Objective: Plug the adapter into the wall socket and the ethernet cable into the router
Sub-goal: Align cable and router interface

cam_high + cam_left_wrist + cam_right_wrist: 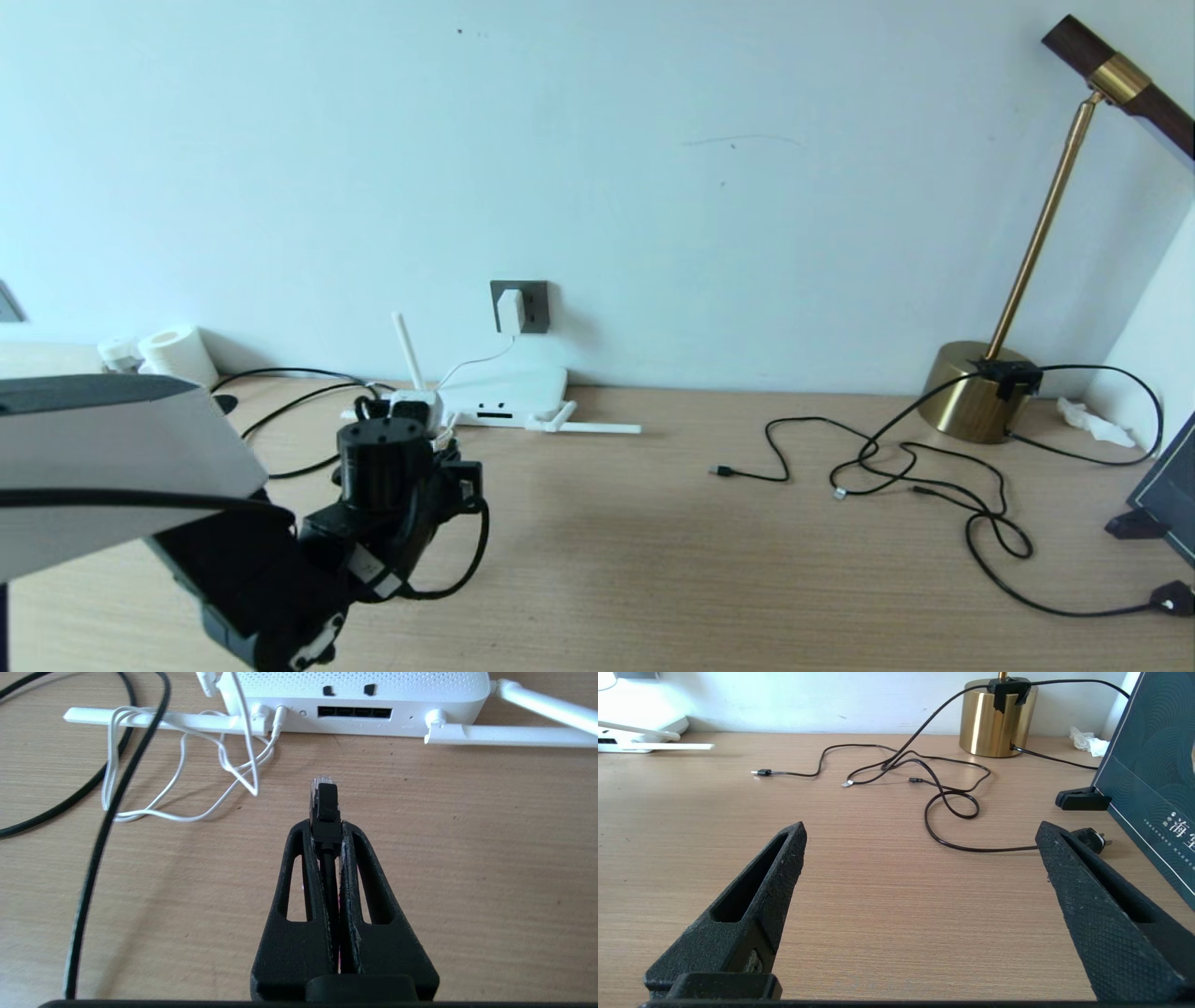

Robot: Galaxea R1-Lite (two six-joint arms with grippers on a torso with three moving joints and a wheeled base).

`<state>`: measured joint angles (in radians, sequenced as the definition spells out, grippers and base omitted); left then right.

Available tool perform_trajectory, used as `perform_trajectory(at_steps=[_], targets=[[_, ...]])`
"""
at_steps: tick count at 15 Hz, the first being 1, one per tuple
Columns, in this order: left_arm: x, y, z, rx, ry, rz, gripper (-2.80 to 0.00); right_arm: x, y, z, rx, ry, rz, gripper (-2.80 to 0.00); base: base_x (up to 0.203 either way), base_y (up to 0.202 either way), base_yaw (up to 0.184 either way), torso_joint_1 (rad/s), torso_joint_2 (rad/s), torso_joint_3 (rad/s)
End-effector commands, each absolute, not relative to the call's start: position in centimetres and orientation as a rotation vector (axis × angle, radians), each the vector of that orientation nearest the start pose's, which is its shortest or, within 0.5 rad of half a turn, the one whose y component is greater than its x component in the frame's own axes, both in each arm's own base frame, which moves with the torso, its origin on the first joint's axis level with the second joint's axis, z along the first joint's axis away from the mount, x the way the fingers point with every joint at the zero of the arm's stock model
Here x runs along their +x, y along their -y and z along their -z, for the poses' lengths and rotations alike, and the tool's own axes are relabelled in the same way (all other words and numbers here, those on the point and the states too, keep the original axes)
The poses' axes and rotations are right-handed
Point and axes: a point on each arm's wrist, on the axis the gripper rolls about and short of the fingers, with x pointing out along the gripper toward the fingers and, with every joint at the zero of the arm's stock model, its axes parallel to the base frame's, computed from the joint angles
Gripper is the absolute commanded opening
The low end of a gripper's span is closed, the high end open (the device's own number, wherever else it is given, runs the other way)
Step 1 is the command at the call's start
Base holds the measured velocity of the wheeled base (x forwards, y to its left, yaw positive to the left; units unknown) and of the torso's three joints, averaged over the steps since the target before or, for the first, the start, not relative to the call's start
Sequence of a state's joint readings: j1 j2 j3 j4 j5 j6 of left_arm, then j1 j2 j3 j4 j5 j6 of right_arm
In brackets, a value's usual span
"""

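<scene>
On a pale wood desk (pixel 653 560) against a white wall (pixel 653 140), the left gripper (pixel 327 828) pinches the ethernet cable (pixel 325 800) plug just short of the router (pixel 355 700). The adapter (pixel 511 310) sits in the wall socket (pixel 534 306); the right gripper (pixel 920 833) hangs wide apart above the wood.

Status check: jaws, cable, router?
Left gripper shut on black ethernet cable, plug short of flat white router. Right gripper open, empty. White cube adapter in grey wall socket.
</scene>
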<state>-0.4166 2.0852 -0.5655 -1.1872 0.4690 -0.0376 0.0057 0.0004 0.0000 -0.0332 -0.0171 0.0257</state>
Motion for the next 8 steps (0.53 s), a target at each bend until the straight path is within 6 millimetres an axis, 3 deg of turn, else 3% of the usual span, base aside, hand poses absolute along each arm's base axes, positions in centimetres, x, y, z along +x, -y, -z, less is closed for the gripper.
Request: perform_trajectory(at_steps=[1, 8], targets=[[31.2, 12.9, -4.9, 0.077, -0.301, -0.048, -2.80, -2.2, 0.1, -7.6, 0.026, 0.023, 0.010, 0.00, 0.000, 0.000, 0.000, 0.000, 0.00, 0.000], [32.7, 13.6, -2.7, 0.066, -0.326, -0.035, -2.80, -2.2, 0.0, -7.6, 0.026, 0.023, 0.012, 0.00, 0.000, 0.000, 0.000, 0.000, 0.00, 0.000]])
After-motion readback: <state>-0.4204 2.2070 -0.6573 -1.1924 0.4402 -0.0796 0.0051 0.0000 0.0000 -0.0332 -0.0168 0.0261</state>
